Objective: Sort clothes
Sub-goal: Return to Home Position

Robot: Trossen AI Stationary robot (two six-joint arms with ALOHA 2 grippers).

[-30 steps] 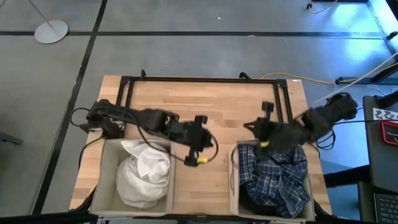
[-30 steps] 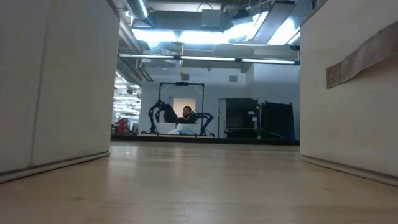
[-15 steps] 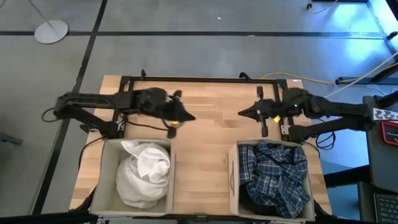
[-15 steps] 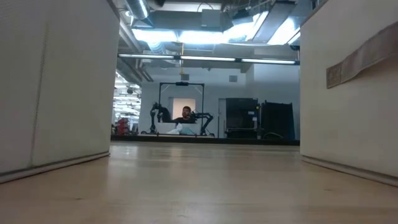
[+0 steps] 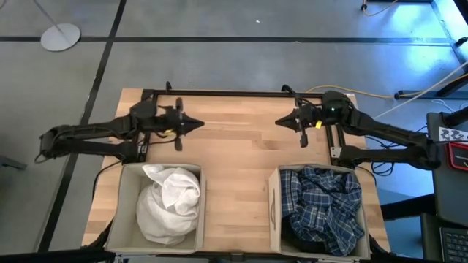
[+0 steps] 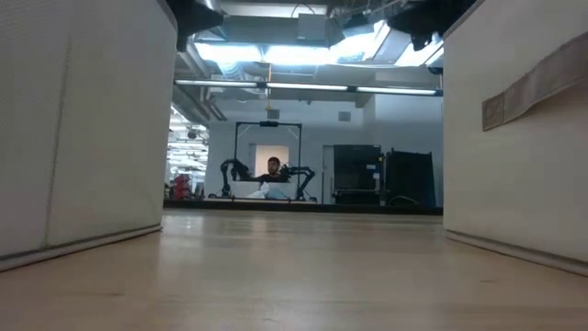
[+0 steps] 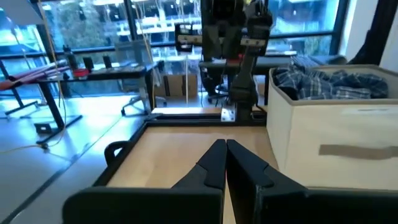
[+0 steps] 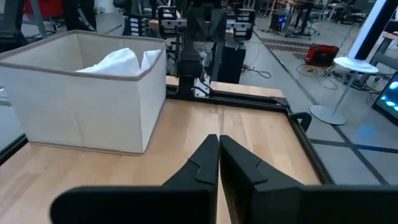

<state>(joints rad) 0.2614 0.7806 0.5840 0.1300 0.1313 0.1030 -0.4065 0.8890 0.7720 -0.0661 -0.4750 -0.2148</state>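
1. Left hand (image 5: 191,124): fingers pressed together, empty, above light wooden counter (image 5: 241,164).
2. Right hand (image 5: 284,121): same, tip facing it.
3. Large white fabric garment (image 5: 170,201) in left beige fabric box (image 5: 124,197); blue-and-white plaid shirt (image 5: 322,208) in right beige box (image 5: 278,212).

Between the left box (image 5: 202,212) and the right box (image 5: 276,212), both on the edge opposite the black frame, you have an open lane of bare tabletop (image 5: 240,183). Past them the wood stays bare up to the black frame (image 5: 234,93). Over that stretch the left hand (image 5: 199,124) and the right hand (image 5: 279,121) point at each other, tips well apart, fingers pressed together.
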